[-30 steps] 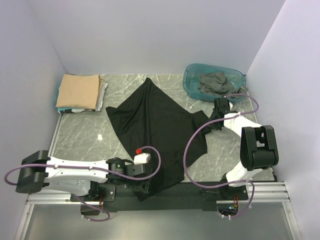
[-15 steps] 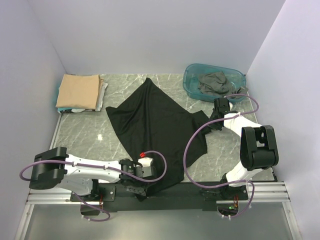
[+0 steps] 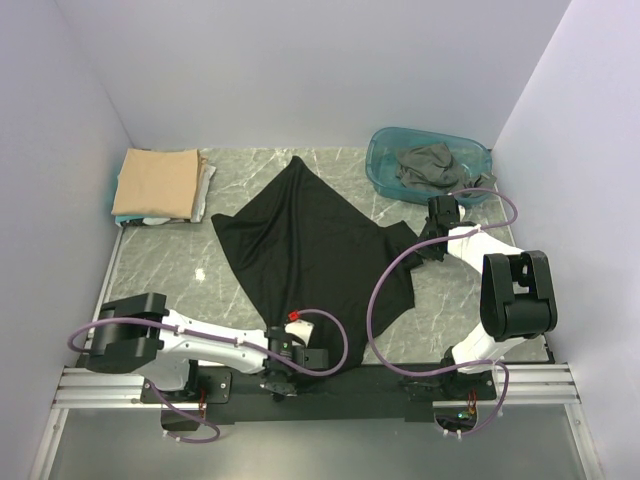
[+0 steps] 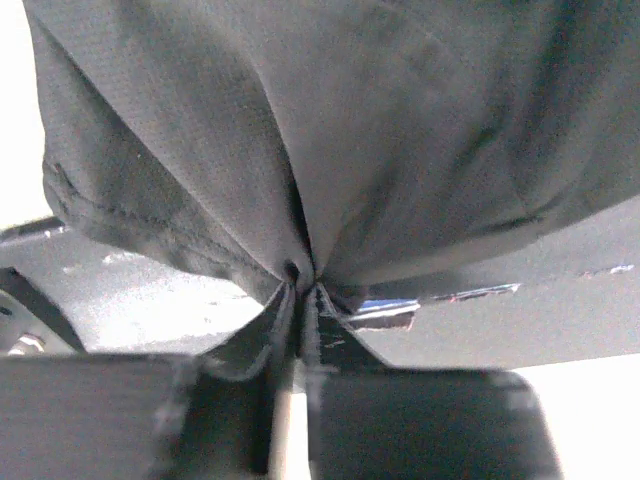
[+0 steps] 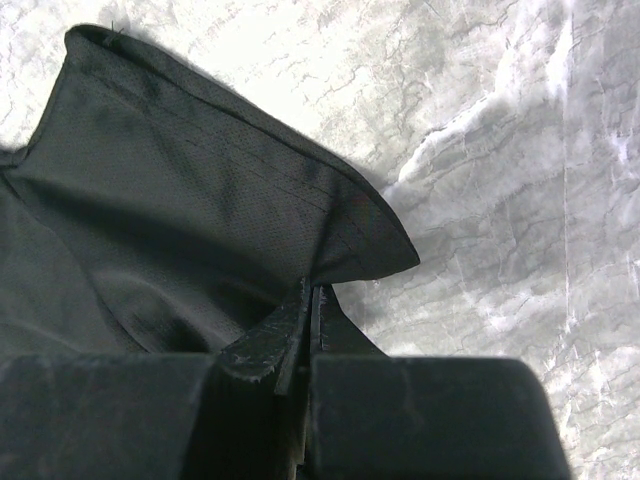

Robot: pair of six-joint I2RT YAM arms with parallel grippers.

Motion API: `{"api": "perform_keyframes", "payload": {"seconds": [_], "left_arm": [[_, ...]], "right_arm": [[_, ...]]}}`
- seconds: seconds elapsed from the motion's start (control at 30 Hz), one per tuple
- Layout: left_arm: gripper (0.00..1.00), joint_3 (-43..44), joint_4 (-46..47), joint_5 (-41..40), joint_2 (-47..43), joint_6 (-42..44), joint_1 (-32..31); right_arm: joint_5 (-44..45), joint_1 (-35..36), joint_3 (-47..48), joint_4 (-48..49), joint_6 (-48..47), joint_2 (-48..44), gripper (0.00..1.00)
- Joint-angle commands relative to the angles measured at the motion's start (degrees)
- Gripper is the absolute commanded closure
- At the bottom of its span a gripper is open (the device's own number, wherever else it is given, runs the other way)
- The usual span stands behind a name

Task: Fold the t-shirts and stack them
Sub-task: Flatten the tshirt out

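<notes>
The black t-shirt (image 3: 310,250) lies spread on the marble table, with its near corner hanging over the front edge. My left gripper (image 3: 283,376) is at that corner. In the left wrist view its fingers (image 4: 322,312) are pinched shut on a bunched fold of the black cloth (image 4: 330,130). My right gripper (image 3: 430,236) is shut on the shirt's right sleeve (image 5: 200,200), with its fingertips (image 5: 300,305) closed over the hem. A folded tan t-shirt (image 3: 155,181) sits on thin pale ones (image 3: 206,183) at the back left. A dark grey t-shirt (image 3: 427,163) lies crumpled in the tub.
A translucent teal tub (image 3: 382,165) stands at the back right. The metal rail (image 3: 520,380) with the arm bases runs along the near edge. Lilac walls close off the left, back and right sides. Bare marble (image 3: 170,275) shows to the left of the black shirt.
My left arm swung toward the near edge and its gripper closed on the black shirt's near corner. The right arm has not moved.
</notes>
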Motion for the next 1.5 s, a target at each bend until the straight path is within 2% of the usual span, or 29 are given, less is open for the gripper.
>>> {"api": "perform_keyframes", "payload": {"seconds": [0.0, 0.07, 0.17, 0.2, 0.4, 0.53, 0.6, 0.63, 0.67, 0.7, 0.73, 0.8, 0.83, 0.93, 1.1, 1.27, 1.33, 1.43, 1.47], "left_arm": [[0.99, -3.23, -1.58, 3.57, 4.55, -4.85, -2.35], [0.99, -0.34, -5.54, 0.33, 3.5, -7.31, -2.35], [0.99, 5.62, -14.5, -9.16, 0.61, -11.61, -0.95], [0.99, 7.22, -18.09, -14.92, -0.36, -12.58, 0.8], [0.99, 19.62, -25.15, -34.56, -9.5, -13.99, 10.29], [0.99, 28.05, -24.9, -46.42, -15.21, -7.26, 13.56], [0.99, 33.15, -21.4, -53.02, -18.64, -3.99, 14.78], [0.99, 34.56, -18.25, -54.43, -19.87, 3.85, 14.96], [0.99, 35.88, -9.25, -57.14, -22.58, 8.98, 15.14], [0.99, 36.15, -4.2, -57.86, -24.09, 13.29, 15.58], [0.99, 36.07, 1.5, -57.96, -25.58, 25.26, 15.84], [0.99, 35.1, 17.81, -57.61, -29.54, 36.14, 16.55], [0.99, 35.36, 22.26, -57.35, -30.51, 44.28, 16.64], [0.99, 38.43, 32.48, -56.82, -32.54, 56.26, 16.72], [0.99, 45.29, 40.75, -56.47, -30.61, 67.73, 16.81], [0.99, 51.62, 41.63, -54.8, -26.66, 71.96, 16.81], [0.99, 53.89, 43.73, -54.19, -24.73, 76.69, 16.99], [0.99, 56.97, 44.98, -50.96, -21.92, 79.43, 19.62], [0.99, 57.77, 42.89, -49.97, -21.03, 78.56, 23.28]], "right_arm": [[0.5, 0.25, -0.8, 1.55, -0.25, -2.97, 1.0], [0.32, 0.16, -1.33, 2.16, -0.51, -3.85, 1.0], [0.06, 0.16, -1.24, 1.99, -1.22, -6.57, 1.0], [-0.11, 0.25, -0.89, 1.64, -1.39, -8.23, 1.0], [1.28, 0.43, 2.26, -2.84, -2.01, -17.38, 1.0], [2.43, 0.43, 6.48, -6.8, -1.92, -23.53, 1.0], [1.99, 0.43, 10.33, -8.82, -2.1, -26.26, 1.0], [2.08, 0.43, 11.75, -9.52, -2.36, -26.96, 1.0], [2.17, 0.43, 13.25, -10.75, -2.45, -28.45, 1.0], [2.69, 0.43, 16.31, -11.37, -2.62, -29.07, 1.0], [3.04, 0.43, 17.99, -12.07, -3.06, -29.77, 1.0], [4.1, 0.43, 23.33, -14.0, -3.77, -31.1, 1.0], [5.06, 0.43, 25.2, -14.71, -4.47, -31.45, 1.0], [5.68, 0.43, 33.28, -17.96, -5.87, -32.06, 1.0], [5.86, 0.43, 44.71, -21.13, -8.16, -32.94, 1.0], [5.86, 0.51, 54.72, -24.11, -10.71, -31.81, 1.0], [5.77, 0.43, 57.46, -25.17, -11.59, -30.49, 1.0], [5.07, 0.43, 61.68, -25.17, -12.21, -28.21, 1.0], [4.29, 0.43, 62.99, -24.91, -12.38, -27.59, 1.0]]}}
